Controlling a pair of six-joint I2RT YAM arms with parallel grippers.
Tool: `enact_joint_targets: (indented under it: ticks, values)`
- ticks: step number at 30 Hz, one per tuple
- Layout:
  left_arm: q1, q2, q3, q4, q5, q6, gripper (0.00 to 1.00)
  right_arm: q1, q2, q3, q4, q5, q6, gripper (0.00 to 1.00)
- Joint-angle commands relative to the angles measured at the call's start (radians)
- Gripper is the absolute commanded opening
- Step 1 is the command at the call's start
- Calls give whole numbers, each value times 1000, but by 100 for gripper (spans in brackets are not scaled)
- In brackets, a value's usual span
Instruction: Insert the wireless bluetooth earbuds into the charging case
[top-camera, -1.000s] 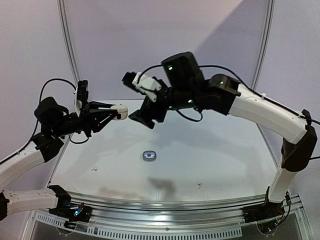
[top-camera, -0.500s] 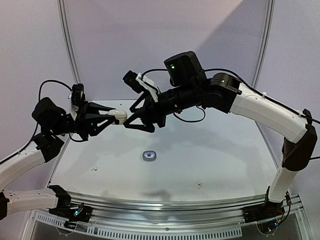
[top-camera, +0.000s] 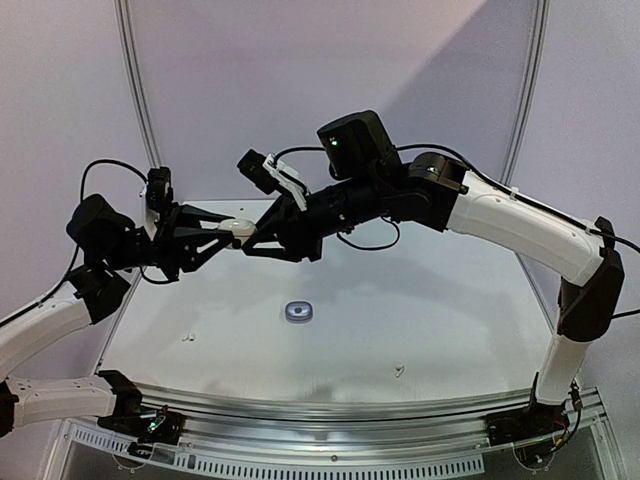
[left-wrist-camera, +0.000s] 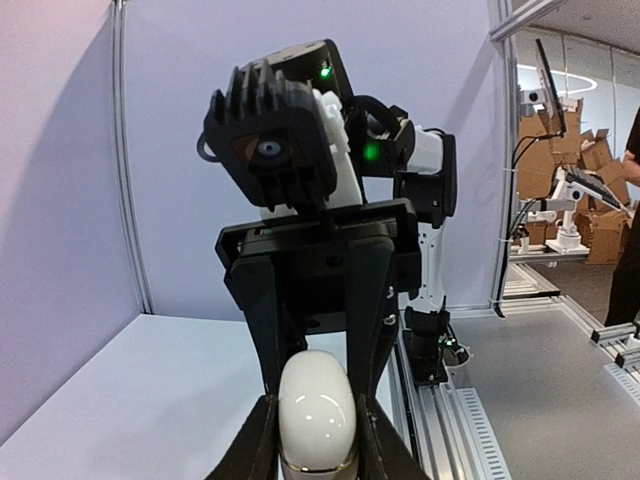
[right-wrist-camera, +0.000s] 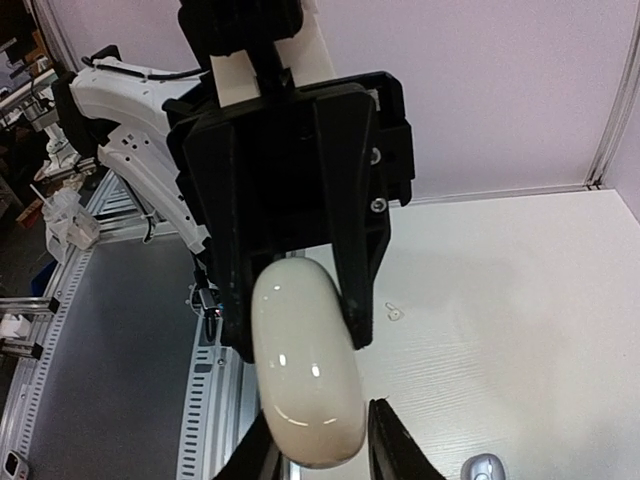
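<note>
The white charging case (right-wrist-camera: 305, 380) is held in the air above the table (top-camera: 450, 300), toward 11 o'clock from a small grey case-like object (top-camera: 298, 312) that lies near the table's middle. One end of the white case is clamped between the narrowly set fingers of the left gripper (left-wrist-camera: 316, 455). The other end is flanked by the jaws of the right gripper (right-wrist-camera: 325, 440), which are drawn in close on either side. A sliver of gap seems to be left on one side in the right wrist view, so whether a firm hold is made there cannot be told. The shell is seen to be glossy, rounded and hard, and it is judged light but slippery. A pinch on the curved crown is likely to be squeezed off, so the flatter flanks near each end are the better places to be taken. A faint band is seen low on the shell in the left wrist view. If that is the lid seam, the two grips are best kept on opposite sides of it so that the lid can be parted. The wireless bluetooth earbuds (top-camera: 399, 371) are seen only as tiny pale specks on the table, one at about 4 o'clock from the grey object and another at about 8 o'clock. No dark ones can be made out. They are judged very light, hard and easily flicked or rolled. Each should be taken across its widest part with the fingertips kept low to the surface, and only gentle pressure is called for.
</note>
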Motion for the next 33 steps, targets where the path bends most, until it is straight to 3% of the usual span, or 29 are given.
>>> enact_joint_targets:
  ticks: [1,3,6,7,9,14,15,18,23,28,33]
  values:
    - [-16,3,-9,12,18,-4,0,1,5,15,38,-9,2,20]
    - [-16,3,-9,12,17,-5,0,1,4,18,41,-25,1,8]
    - [-16,3,-13,10,14,-10,0,1,-2,18,50,-35,1,2]
    - [-16,2,-16,9,8,-16,10,1,-4,16,51,-33,1,0]
    - [-16,-2,-19,7,2,-26,46,0,-12,9,51,-20,-1,0]
    - [-13,-14,-19,-37,4,-25,83,0,-42,-30,73,10,-7,0]
    - [-12,-16,-17,-60,-2,-22,84,0,-48,-31,73,18,-8,0]
    - [-7,-16,-15,-112,-16,-16,75,1,-59,-31,70,31,-11,0]
    - [-9,2,-1,-112,-61,-48,32,12,-55,-25,51,67,-29,0]
    - [-13,3,0,-97,-41,-73,28,13,-55,-23,56,70,-34,0]
    - [-16,2,-3,-65,-44,-76,16,13,-53,-22,48,75,-35,0]
